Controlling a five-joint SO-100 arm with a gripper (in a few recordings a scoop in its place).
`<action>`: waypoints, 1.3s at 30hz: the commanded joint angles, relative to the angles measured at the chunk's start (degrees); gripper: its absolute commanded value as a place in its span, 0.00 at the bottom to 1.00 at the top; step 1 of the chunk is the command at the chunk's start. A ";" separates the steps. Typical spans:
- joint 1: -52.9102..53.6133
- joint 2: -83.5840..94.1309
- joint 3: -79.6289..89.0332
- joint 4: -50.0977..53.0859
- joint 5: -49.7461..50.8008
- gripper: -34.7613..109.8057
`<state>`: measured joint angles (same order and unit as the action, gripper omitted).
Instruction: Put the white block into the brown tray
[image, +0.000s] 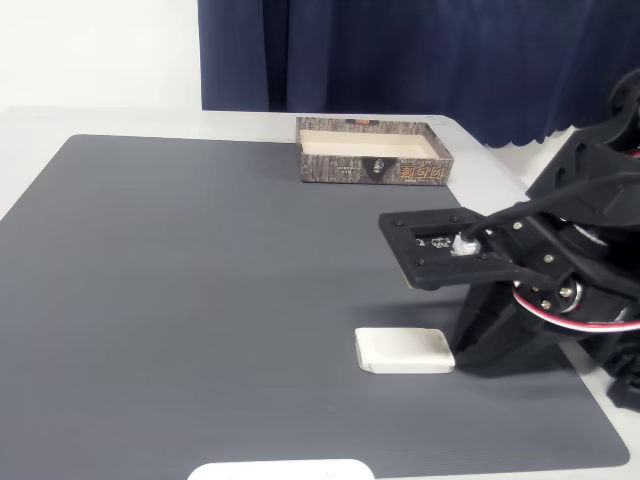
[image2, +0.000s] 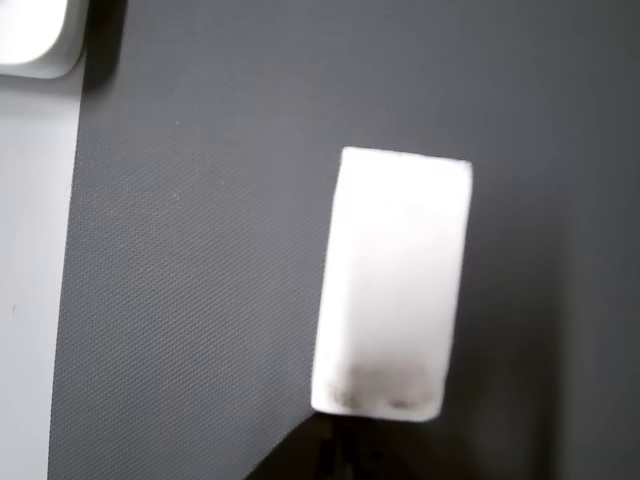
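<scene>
The white block (image: 404, 351) is seen lying flat on the dark grey mat (image: 200, 300), near the front of the worktop (image: 100, 120) in the fixed view, just beside the base of the black arm (image: 540, 270); nothing is touching it; the brown tray (image: 372, 150) is seen well apart at the mat's far edge, its cream inside bare; in the wrist view the block (image2: 392, 280) is seen from above, a dark part at the frame's bottom edge just below it; the pincer is pressed together; a white rounded plate (image: 282, 470) is glimpsed at the front edge.
</scene>
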<state>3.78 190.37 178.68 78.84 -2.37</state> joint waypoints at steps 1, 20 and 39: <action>0.18 -0.53 -0.26 0.70 -0.18 0.24; 0.18 -0.53 -0.26 0.70 -0.18 0.24; -0.44 -13.80 -5.98 0.53 3.08 0.24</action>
<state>3.16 181.41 176.04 78.84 0.09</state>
